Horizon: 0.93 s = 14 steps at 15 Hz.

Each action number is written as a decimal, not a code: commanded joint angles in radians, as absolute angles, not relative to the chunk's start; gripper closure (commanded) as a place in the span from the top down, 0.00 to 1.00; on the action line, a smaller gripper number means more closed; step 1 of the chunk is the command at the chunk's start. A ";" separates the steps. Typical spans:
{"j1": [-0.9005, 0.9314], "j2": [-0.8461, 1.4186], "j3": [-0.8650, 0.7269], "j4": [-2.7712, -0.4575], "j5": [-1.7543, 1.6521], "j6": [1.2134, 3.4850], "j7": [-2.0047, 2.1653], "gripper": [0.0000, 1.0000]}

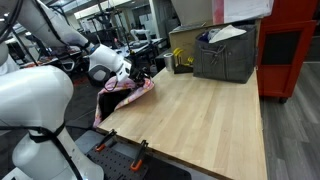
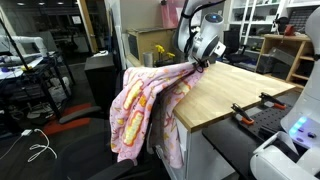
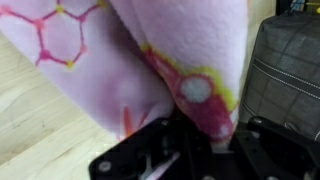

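A pink patterned blanket [image 2: 145, 110] hangs over the edge of the light wooden table [image 2: 225, 95] and drapes down toward the floor. My gripper [image 2: 203, 62] is shut on the blanket's upper corner at the table edge. In an exterior view the blanket [image 1: 128, 95] bunches at the table's left edge under the gripper [image 1: 140, 76]. The wrist view is filled with the pink cloth [image 3: 150, 50], pinched between the black fingers [image 3: 205, 145].
A grey fabric bin [image 1: 225, 55] with papers stands at the far end of the table, also seen in the wrist view [image 3: 285, 70]. Orange clamps [image 1: 140, 148] grip the near table edge. A yellow object [image 2: 160, 50] sits behind the blanket.
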State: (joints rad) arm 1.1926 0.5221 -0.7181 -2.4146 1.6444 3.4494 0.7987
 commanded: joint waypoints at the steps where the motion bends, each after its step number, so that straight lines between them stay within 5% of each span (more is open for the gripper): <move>1: 1.172 0.558 -0.781 -2.440 1.709 3.494 0.713 0.02; 14: 1.149 0.506 -0.749 -2.421 1.719 3.445 0.728 0.10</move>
